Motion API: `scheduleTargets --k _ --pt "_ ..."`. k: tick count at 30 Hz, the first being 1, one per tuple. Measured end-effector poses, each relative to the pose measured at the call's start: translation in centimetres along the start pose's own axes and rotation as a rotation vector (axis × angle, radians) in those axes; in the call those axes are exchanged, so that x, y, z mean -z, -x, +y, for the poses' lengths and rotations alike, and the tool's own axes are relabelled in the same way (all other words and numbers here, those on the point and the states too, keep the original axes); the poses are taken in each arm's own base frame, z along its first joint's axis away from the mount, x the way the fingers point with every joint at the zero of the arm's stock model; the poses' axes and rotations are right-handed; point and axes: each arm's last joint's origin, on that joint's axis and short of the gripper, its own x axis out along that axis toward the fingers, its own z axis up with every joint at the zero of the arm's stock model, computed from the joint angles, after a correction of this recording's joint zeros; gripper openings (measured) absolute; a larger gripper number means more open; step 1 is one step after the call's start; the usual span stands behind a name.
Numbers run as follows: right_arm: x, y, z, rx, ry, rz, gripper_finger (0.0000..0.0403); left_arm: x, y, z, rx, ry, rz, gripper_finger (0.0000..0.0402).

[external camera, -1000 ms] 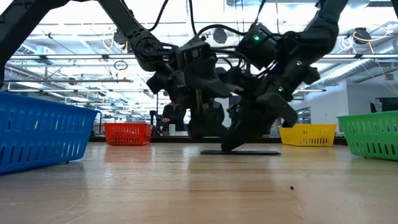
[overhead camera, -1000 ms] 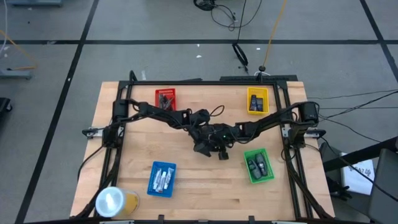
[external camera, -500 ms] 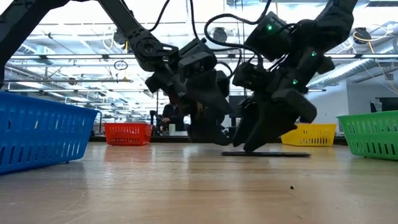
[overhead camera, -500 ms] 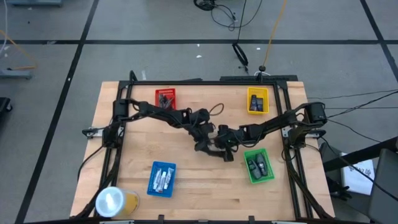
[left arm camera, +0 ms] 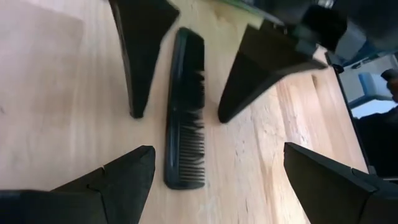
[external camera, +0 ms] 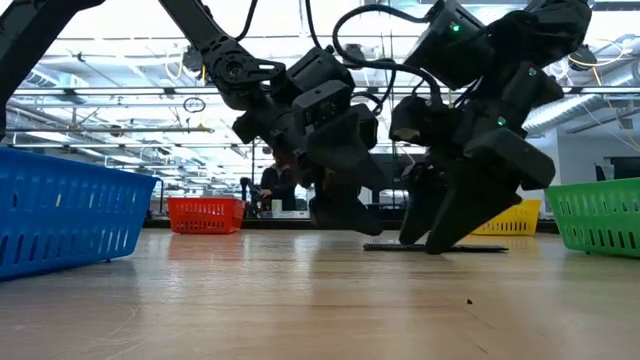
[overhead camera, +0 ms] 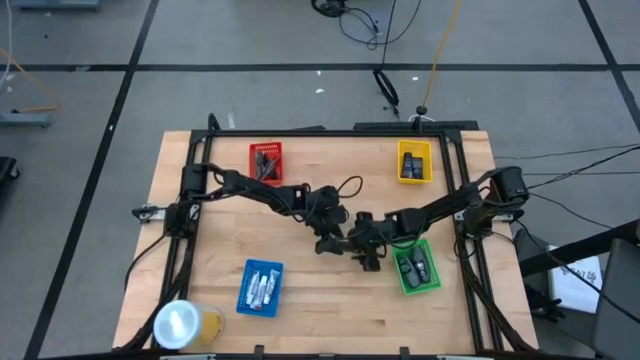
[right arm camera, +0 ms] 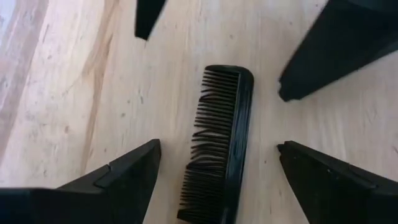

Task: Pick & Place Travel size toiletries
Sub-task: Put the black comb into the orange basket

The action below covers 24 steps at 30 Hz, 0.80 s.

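Note:
A black comb (right arm camera: 221, 143) lies flat on the wooden table near its middle; it also shows in the left wrist view (left arm camera: 185, 112) and as a thin dark strip in the low view (external camera: 435, 247). My right gripper (right arm camera: 217, 149) stands open over one end of the comb, one finger on each side and clear of it. My left gripper (left arm camera: 214, 180) faces it, open over the comb's other end. In the high view the left gripper (overhead camera: 328, 240) and the right gripper (overhead camera: 368, 252) meet left of the green tray (overhead camera: 415, 266).
Four small trays stand on the table: red (overhead camera: 266, 158) and yellow (overhead camera: 414, 162) toward the far edge, blue (overhead camera: 261, 288) with white tubes and the green one with dark pieces toward the near edge. A yellowish roll (overhead camera: 185, 325) stands at the near left corner.
My right gripper has gone toward the table's near right, toward the green tray, and has opened, letting go of the comb. The comb has slid flat along the table the same way and now lies free between the fingers.

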Motion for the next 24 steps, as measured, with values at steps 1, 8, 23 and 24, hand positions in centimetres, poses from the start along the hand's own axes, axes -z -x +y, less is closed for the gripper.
scheduleTargets --k 1,8,23,24 --pt "0.2 -0.3 0.0 0.005 -0.002 0.010 0.0321 -0.1 0.0 0.0 0.000 -0.003 -0.006 0.0349" --pt "1.1 -1.8 -1.8 0.083 0.033 0.073 0.0315 -0.3 0.1 0.1 0.003 -0.017 -0.026 0.0349" --pt "0.7 -0.4 -2.5 0.162 0.049 0.069 0.0282 -0.2 0.1 0.2 -0.045 -0.016 -0.024 0.0349" --pt "0.6 0.0 -2.4 0.171 0.037 0.070 0.0283 -0.2 0.0 0.2 -0.052 -0.015 -0.023 0.0349"
